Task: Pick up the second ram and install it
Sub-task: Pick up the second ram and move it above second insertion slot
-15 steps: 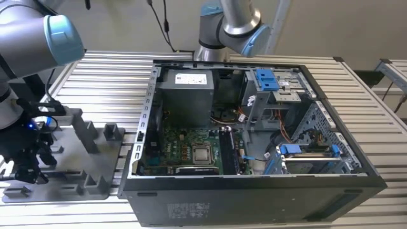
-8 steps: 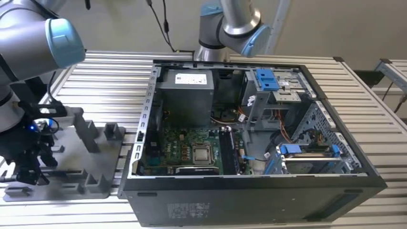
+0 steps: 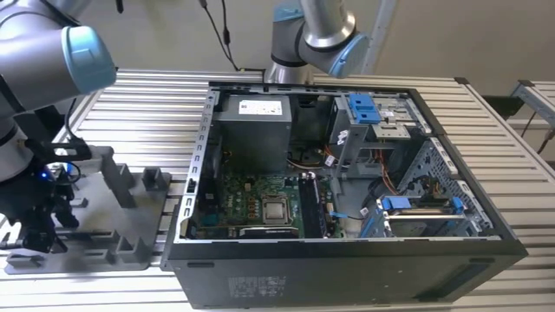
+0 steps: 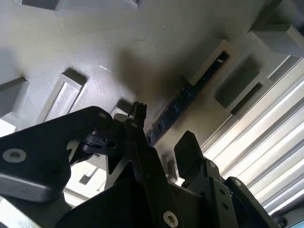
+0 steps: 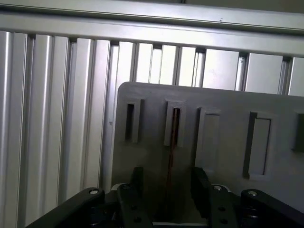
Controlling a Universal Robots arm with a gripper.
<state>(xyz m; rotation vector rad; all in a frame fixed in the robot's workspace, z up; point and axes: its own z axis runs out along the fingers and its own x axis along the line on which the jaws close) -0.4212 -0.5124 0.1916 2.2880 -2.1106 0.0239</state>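
Note:
The second ram stands edge-on in a slot of the grey holder plate; in the second wrist view it is a slim dark strip. In both wrist views my gripper is open, one black finger on each side of the ram and neither clearly touching it. The second wrist view has the gripper at the strip's near end. In the exterior view my gripper hangs low over the holder plate at the exterior view's left.
The open computer case lies to the exterior view's right of the holder, with the motherboard, the silver processor and dark memory slots inside. Grey posts rise from the holder. A second arm stands behind the case.

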